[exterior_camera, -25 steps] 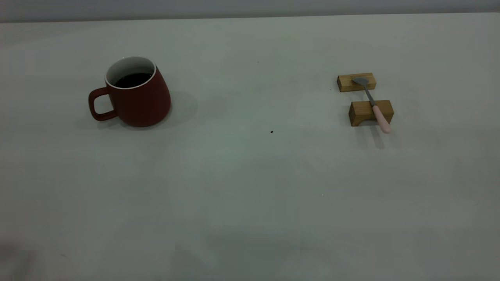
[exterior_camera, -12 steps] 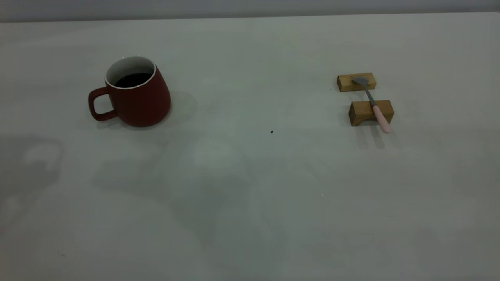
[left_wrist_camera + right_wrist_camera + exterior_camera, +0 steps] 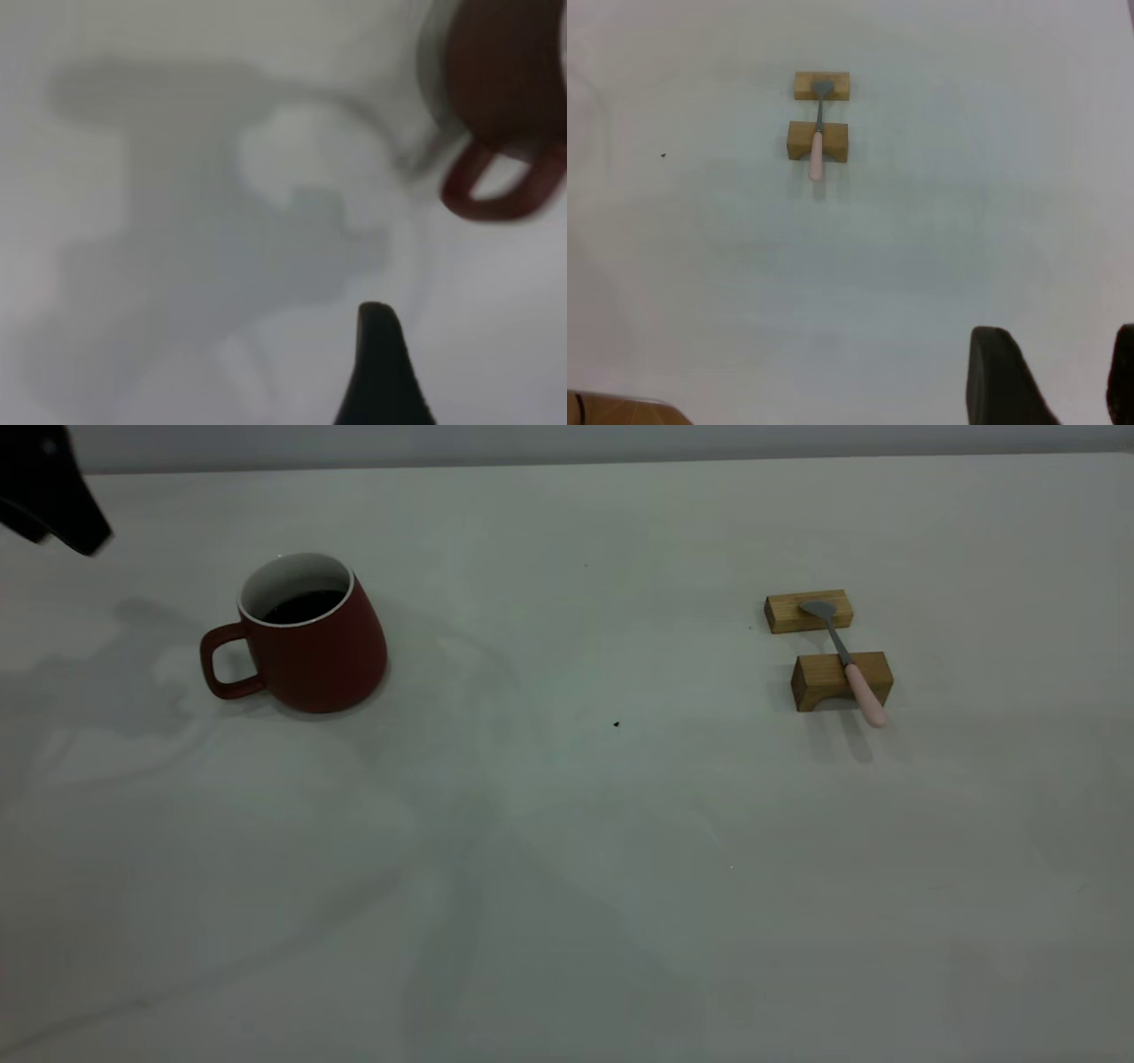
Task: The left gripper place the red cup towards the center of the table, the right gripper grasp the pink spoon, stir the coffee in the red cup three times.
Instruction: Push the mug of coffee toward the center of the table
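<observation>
My black left gripper point(image 3: 53, 500) sits off the squat dark-red ceramic cup point(image 3: 306, 638) at tabletop point(image 3: 567, 868) left; its fingers are wide open. Next I need its handle. Right gripper point(image 3: 1050, 376) fingers parted, far from the pink-handled metal spoon point(image 3: 849, 664) on tan wooden blocks point(image 3: 840, 680).

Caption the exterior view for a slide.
Red cup of coffee left, pink spoon on wooden blocks right.

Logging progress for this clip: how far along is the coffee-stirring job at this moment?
Nothing is done yet. The red cup, with coffee in it, stands on the left of the table, not at its center. In hand: the left gripper is in view at the far left, apart from the cup. The pink spoon lies ungrasped across two wooden blocks. Left: moving the cup, grasping the spoon, stirring.
</observation>
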`<control>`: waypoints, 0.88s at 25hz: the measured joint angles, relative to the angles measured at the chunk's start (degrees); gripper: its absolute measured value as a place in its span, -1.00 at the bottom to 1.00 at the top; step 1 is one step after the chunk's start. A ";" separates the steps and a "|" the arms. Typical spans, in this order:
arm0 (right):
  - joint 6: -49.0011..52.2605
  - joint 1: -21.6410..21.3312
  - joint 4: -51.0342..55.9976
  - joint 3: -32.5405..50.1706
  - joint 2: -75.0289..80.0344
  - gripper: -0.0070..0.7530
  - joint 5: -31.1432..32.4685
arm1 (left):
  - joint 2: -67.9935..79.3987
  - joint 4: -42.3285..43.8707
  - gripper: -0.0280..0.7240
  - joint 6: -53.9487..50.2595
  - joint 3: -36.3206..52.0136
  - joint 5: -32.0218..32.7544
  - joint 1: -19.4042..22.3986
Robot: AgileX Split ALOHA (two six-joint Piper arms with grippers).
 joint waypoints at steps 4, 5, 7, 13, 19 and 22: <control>0.00 0.00 0.00 0.00 0.00 -0.11 0.00 | 9.95 -0.09 0.63 13.09 -11.75 4.45 -0.44; 0.00 0.00 0.00 0.00 0.00 -0.11 0.00 | 11.68 -0.12 0.63 16.66 -14.28 5.32 -0.60; 0.00 0.00 0.00 0.00 0.00 -0.11 0.00 | 15.20 -0.40 0.63 23.39 -18.25 6.94 -0.93; 0.00 0.00 0.00 0.00 0.00 -0.11 0.00 | 20.53 -0.66 0.63 46.84 -22.67 10.41 -2.42; 0.00 0.00 -0.01 0.00 0.00 -0.11 0.00 | 21.49 -1.70 0.63 57.59 -22.98 9.40 -3.89; 0.00 0.00 -0.06 0.00 0.00 -0.11 0.00 | 22.07 -1.88 0.63 58.95 -23.03 9.14 -5.08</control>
